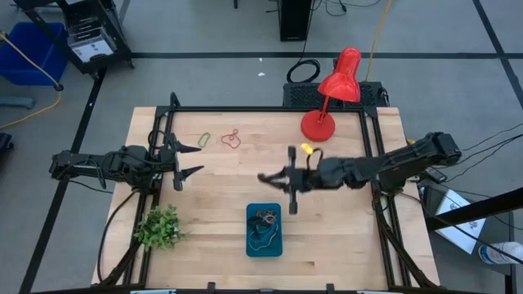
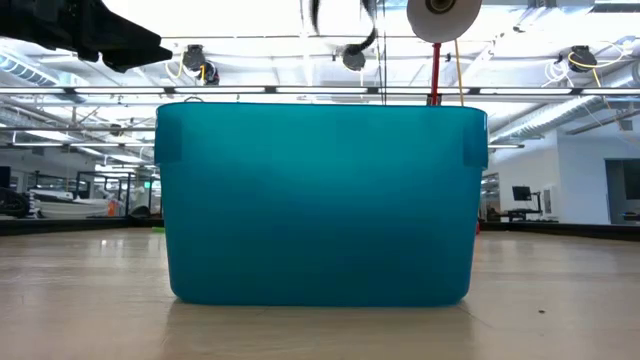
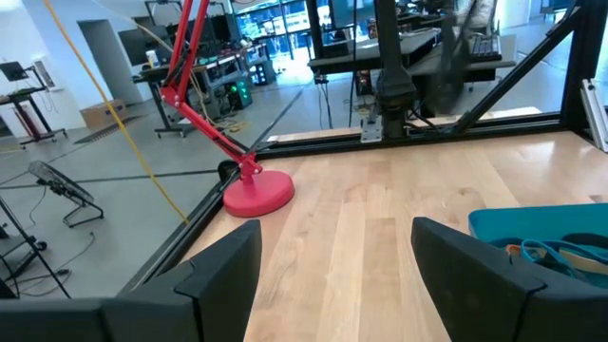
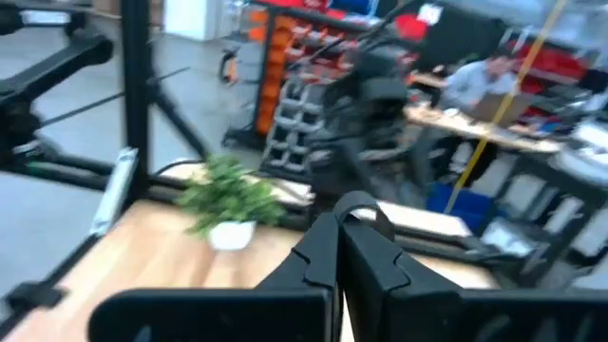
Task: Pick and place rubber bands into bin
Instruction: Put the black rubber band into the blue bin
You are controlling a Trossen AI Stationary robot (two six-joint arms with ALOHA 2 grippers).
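Observation:
The teal bin stands near the table's front edge with several rubber bands lying in it; it fills the low view. A green rubber band and a red one lie flat on the far left part of the table. My right gripper hovers high above the table's middle, just beyond the bin, pointing level toward the left, shut with a thin black loop at its tips. My left gripper waits open at the left edge, with nothing between its fingers. My right gripper pinches a black rubber band between its two shut fingers. Only a small arc of the band sticks out beyond the fingertips. The fingers point level toward the table's left, and the band is lifted clear of the table.
A red desk lamp stands at the far right, its base on the wood. A small yellow piece lies near it. A potted green plant sits at the near left. Black frame rails border the table.

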